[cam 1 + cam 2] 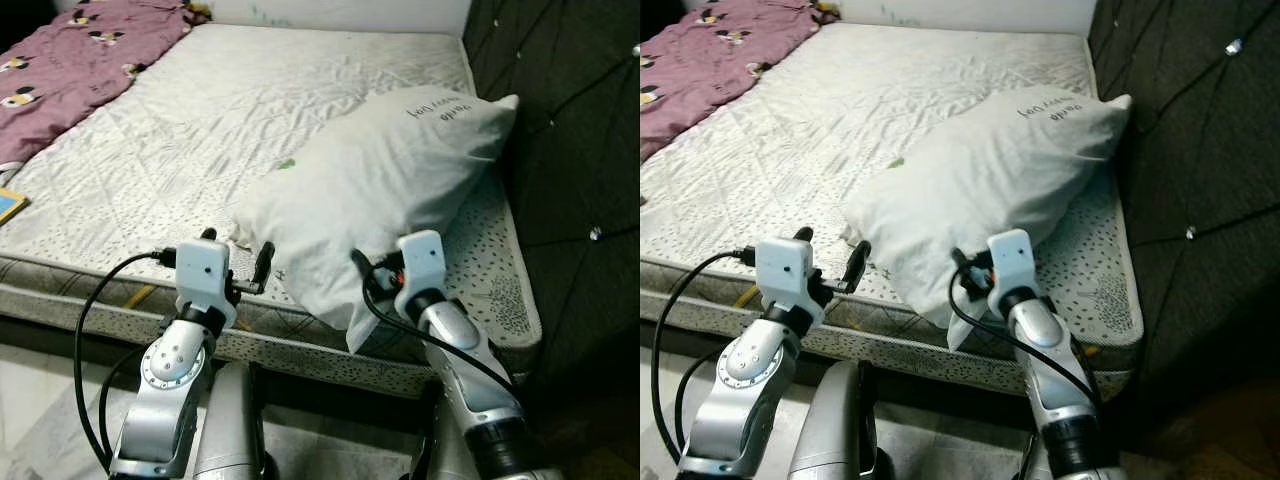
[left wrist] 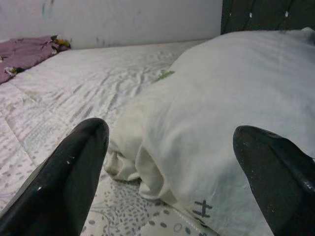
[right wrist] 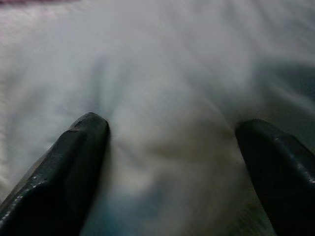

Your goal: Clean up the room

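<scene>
You are looking at a bed whose quilted white mattress cover (image 1: 250,110) is lying bare across most of the surface. A dark padded headboard (image 1: 570,150) with small shiny studs is standing along the robot's right. A pale wall (image 1: 340,12) is running behind the far edge, and light floor (image 1: 40,400) is showing below the near edge.

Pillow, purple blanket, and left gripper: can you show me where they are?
pillow (image 1: 390,190), left eye view, middle of its white cover
purple blanket (image 1: 70,55), left eye view, middle of the fabric
left gripper (image 1: 236,255), left eye view, between its open fingertips
</scene>
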### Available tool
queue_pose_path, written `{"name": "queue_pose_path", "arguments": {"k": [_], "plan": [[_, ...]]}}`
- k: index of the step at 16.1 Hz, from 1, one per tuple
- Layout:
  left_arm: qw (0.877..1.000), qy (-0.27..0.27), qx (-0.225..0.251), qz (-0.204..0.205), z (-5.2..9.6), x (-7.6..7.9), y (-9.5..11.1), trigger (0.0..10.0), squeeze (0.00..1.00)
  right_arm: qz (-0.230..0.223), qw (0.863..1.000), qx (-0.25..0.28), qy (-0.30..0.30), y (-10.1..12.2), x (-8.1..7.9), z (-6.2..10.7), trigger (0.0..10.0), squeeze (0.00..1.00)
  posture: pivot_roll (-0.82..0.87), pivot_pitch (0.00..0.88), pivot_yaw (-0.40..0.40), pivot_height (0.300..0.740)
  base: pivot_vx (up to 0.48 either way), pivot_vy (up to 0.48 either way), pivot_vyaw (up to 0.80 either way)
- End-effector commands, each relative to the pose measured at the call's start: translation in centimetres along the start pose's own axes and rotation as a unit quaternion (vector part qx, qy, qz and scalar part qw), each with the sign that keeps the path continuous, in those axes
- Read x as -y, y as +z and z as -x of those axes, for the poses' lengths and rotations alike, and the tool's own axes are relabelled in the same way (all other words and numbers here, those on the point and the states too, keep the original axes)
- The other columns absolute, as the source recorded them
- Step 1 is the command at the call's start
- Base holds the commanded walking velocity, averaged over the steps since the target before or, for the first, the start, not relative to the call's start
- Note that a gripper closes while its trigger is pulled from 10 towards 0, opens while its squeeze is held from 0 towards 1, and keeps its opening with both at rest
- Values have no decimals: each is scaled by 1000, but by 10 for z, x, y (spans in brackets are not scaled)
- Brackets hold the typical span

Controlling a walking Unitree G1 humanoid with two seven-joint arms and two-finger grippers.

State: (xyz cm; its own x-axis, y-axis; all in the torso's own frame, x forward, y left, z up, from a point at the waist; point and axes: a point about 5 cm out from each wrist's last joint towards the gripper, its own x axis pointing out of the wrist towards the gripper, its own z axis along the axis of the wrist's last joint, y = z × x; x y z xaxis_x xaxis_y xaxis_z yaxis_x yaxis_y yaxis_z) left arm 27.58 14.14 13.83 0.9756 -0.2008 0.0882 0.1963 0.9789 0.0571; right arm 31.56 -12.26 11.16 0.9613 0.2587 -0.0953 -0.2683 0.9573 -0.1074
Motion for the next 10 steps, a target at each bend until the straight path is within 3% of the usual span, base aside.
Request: {"name": "queue_pose_path", "arguments": {"k": [1,4,6,9,10], "plan": [[1000,17,-8,-10,4,-7,-5,10000,0,9,999,-15,-37,-7,12,7,10000,0,12,49,4,499,0,0,0],[999,37,-4,-5,9,-9,-2,10000,0,28,996,-34,-74,-15,36,33,10000,0,24,62,-29,499,0,0,0],[999,36,-18,-3,19,-7,-8,10000,0,19,994,-70,-87,-27,42,55,10000,0,15,90,-30,499,0,0,0],[999,21,-26,0,23,-3,-10,10000,0,-8,992,-116,-49,-35,32,82,10000,0,-6,111,-18,499,0,0,0],[999,20,-27,0,23,-3,-11,10000,0,-15,991,-124,-38,-37,30,85,10000,0,-6,111,-18,499,0,0,0]]}}
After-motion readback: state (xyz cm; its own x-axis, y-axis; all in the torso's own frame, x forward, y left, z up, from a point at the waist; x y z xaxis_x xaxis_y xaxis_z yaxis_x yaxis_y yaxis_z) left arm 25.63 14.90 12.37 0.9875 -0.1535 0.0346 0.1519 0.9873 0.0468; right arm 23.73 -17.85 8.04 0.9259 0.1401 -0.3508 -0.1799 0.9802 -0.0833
